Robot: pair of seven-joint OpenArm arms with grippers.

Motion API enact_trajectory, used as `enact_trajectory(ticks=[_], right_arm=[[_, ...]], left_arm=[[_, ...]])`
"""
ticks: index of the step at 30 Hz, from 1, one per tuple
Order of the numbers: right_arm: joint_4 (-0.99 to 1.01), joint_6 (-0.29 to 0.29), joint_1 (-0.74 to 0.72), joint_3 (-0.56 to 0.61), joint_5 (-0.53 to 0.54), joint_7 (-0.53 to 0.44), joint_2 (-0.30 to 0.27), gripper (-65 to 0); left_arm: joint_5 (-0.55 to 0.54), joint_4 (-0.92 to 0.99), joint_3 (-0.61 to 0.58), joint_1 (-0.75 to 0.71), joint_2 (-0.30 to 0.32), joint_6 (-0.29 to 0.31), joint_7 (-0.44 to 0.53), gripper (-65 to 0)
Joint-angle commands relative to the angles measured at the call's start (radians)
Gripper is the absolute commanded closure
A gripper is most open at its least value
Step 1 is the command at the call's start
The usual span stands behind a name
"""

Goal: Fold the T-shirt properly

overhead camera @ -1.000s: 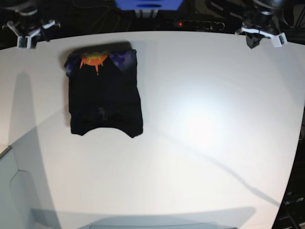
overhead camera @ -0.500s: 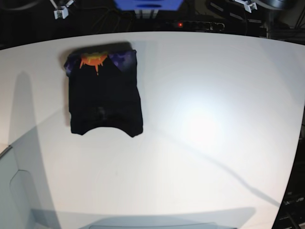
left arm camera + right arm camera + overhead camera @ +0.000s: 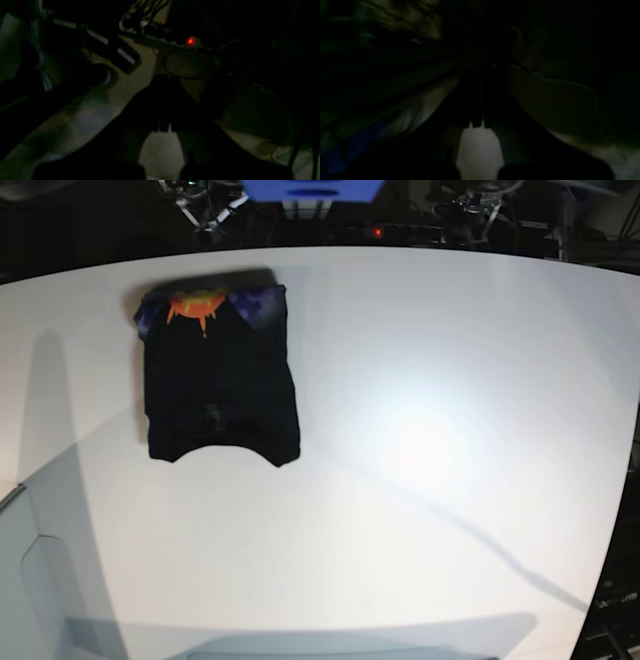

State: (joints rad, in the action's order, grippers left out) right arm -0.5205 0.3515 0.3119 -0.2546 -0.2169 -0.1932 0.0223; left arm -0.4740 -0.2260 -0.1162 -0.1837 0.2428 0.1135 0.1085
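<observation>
Folded T-shirt point(image 3: 220, 375) on white table point(image 3: 440, 440)
Both grippers closed, empty, beyond its printed end; long axis runs away from them.

No readable text, label, brand or number shows in any view.

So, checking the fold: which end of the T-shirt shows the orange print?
The far end of the T-shirt, by the table's back edge; the near end is plain black.
</observation>
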Motion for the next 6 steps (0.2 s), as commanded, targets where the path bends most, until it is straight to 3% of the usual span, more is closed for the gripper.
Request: enact_trajectory(ticks=[1, 4, 6], right_arm=[[0.084, -0.076, -0.027, -0.002, -0.022, -0.039, -0.02, 0.0], [0.368, -0.317, -0.144, -0.001, -0.055, -0.239, -0.035, 0.0], [0.509, -0.417, -0.21, 0.011, -0.092, -0.346, -0.037, 0.0]], left_arm=[[0.004, 0.007, -0.004, 0.005, -0.006, 0.002, 0.004, 0.0], [0.005, 0.046, -0.007, 0.042, -0.021, 0.002, 0.003, 0.0], [0.005, 0.058, -0.007, 0.056, -0.023, 0.002, 0.003, 0.0]])
